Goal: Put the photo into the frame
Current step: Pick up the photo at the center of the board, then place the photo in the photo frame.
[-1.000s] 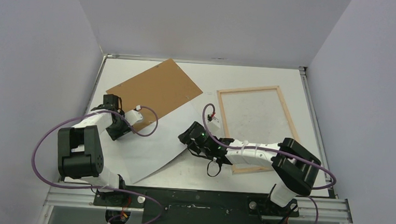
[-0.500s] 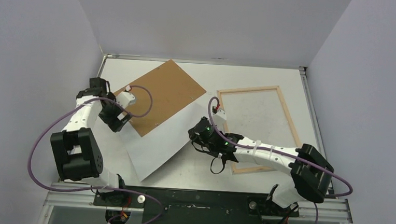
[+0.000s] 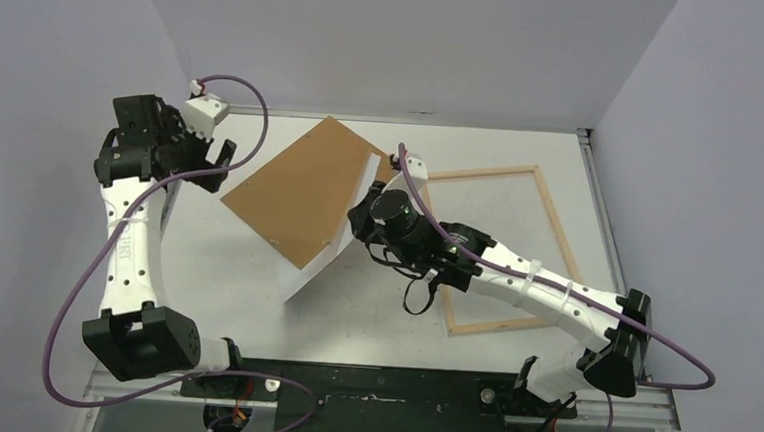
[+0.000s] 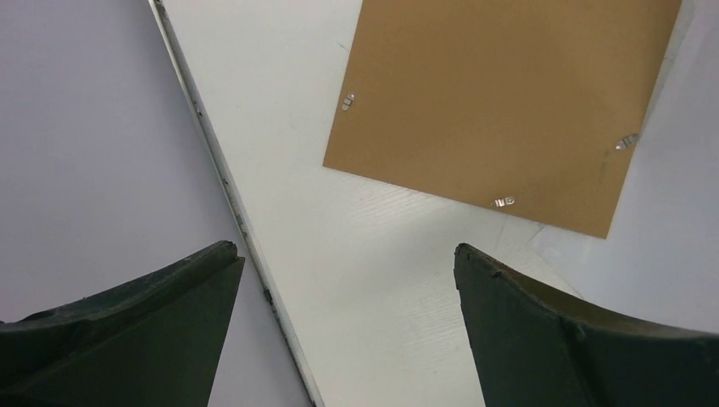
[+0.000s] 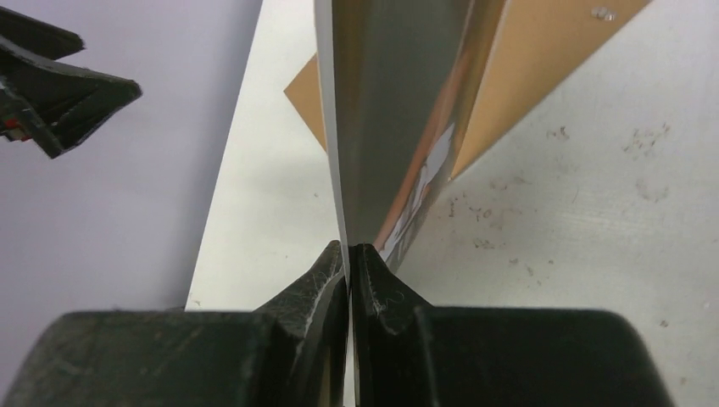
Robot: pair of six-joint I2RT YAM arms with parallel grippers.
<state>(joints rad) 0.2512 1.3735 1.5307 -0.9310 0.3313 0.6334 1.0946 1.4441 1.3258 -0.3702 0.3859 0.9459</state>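
The photo (image 3: 306,272) stands tilted up on its edge at the table's middle, white back showing as a narrow strip. My right gripper (image 3: 363,220) is shut on its near edge; in the right wrist view the sheet (image 5: 373,110) rises straight out of the closed right gripper (image 5: 349,246), orange-tan print on its right face. The pale wood frame (image 3: 481,172) lies flat just right of that gripper, partly under the right arm. My left gripper (image 3: 216,156) hangs open and holds nothing, raised at the back left. Below the left gripper (image 4: 346,250) is bare table.
The brown fibreboard backing panel (image 3: 299,191) lies left of the raised photo, its metal tabs visible (image 4: 500,102). The table's left rim (image 4: 229,195) and the purple side wall run close beside the left gripper. Both arms trail purple cables.
The left gripper opened, let go of the sheet and rose to the back left. The right gripper shut on the photo's edge and lifted it up on edge, toward the back.
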